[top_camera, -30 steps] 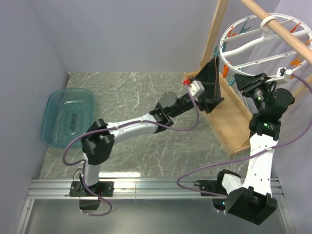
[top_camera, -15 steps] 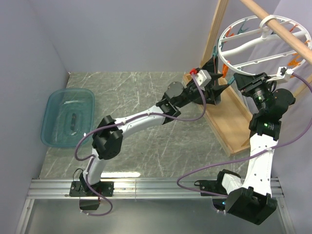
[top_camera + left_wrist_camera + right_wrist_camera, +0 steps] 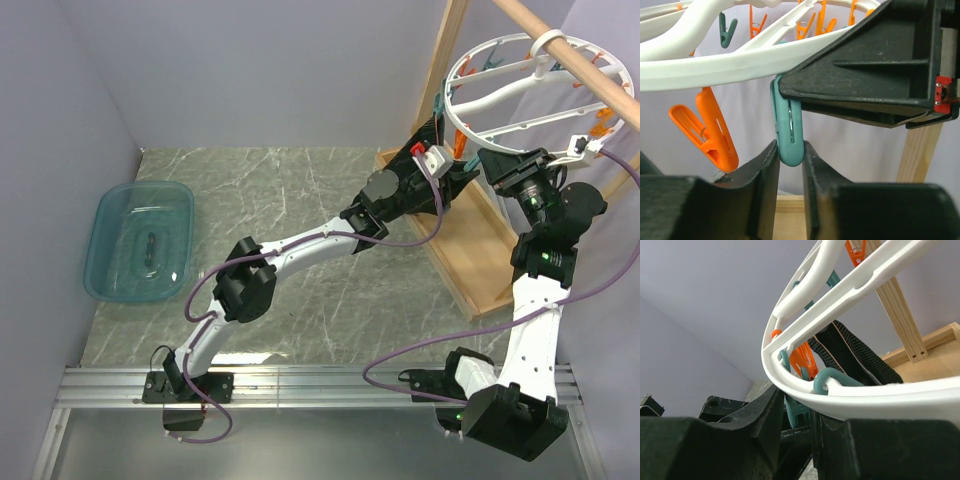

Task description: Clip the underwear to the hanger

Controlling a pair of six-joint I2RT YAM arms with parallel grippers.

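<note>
Black underwear, pale seams, bunched behind white hanger rim.

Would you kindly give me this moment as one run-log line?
left claw: pinching teal clothespin on hanger | right claw: at hanger rim, grip unclear | underwear: behind ring, clip state unclear

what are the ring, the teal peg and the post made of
The ring looks like smooth white moulded plastic with a slight sheen. The teal peg also seems plastic, glossy, with a moulded slot. The post looks like bare pale wood, faint grain showing.
</note>
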